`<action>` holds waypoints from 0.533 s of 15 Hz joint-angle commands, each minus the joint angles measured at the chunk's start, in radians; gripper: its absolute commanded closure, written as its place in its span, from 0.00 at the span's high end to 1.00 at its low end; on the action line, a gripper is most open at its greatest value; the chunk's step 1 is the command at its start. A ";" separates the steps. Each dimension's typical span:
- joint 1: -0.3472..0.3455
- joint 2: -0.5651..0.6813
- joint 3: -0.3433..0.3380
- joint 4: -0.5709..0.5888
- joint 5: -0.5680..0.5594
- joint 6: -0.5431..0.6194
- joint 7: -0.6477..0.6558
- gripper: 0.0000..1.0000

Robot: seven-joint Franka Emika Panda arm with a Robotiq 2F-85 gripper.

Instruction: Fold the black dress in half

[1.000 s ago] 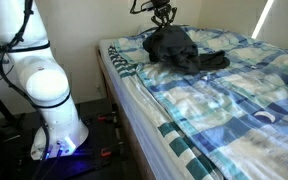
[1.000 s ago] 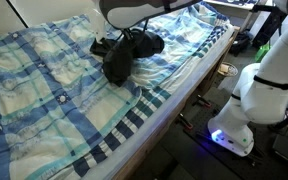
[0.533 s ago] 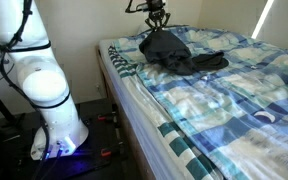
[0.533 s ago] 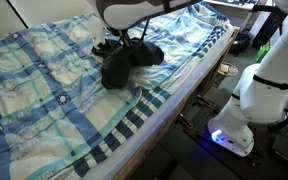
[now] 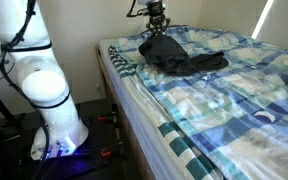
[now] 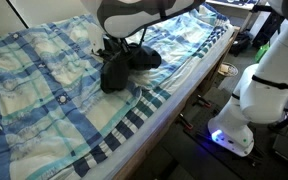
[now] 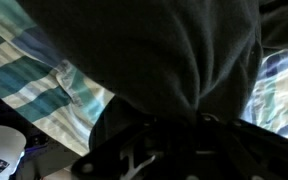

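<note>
The black dress [image 5: 181,55] lies bunched on the blue plaid bed. One end is lifted into a peak under my gripper [image 5: 157,27]. In an exterior view the dress [image 6: 121,66] hangs from my gripper [image 6: 115,45] in a dark heap. In the wrist view black cloth [image 7: 154,50] fills most of the picture and gathers into the dark jaws [image 7: 189,125] at the bottom. The gripper is shut on the dress.
The bed's plaid cover [image 5: 224,100] stretches across both exterior views [image 6: 44,100]. The robot's white base [image 5: 49,100] stands beside the bed, and also shows in an exterior view [image 6: 264,80]. A wall is behind the bed head.
The gripper has lowered the held end of the dress and carried it a little across the bed; the cloth heap has sunk a little.
</note>
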 commanded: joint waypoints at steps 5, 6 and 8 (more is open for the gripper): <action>-0.013 -0.060 0.036 -0.109 0.072 -0.033 0.000 0.03; -0.013 -0.073 0.040 -0.130 0.090 -0.040 0.000 0.03; -0.017 -0.110 0.044 -0.158 0.113 -0.089 0.000 0.03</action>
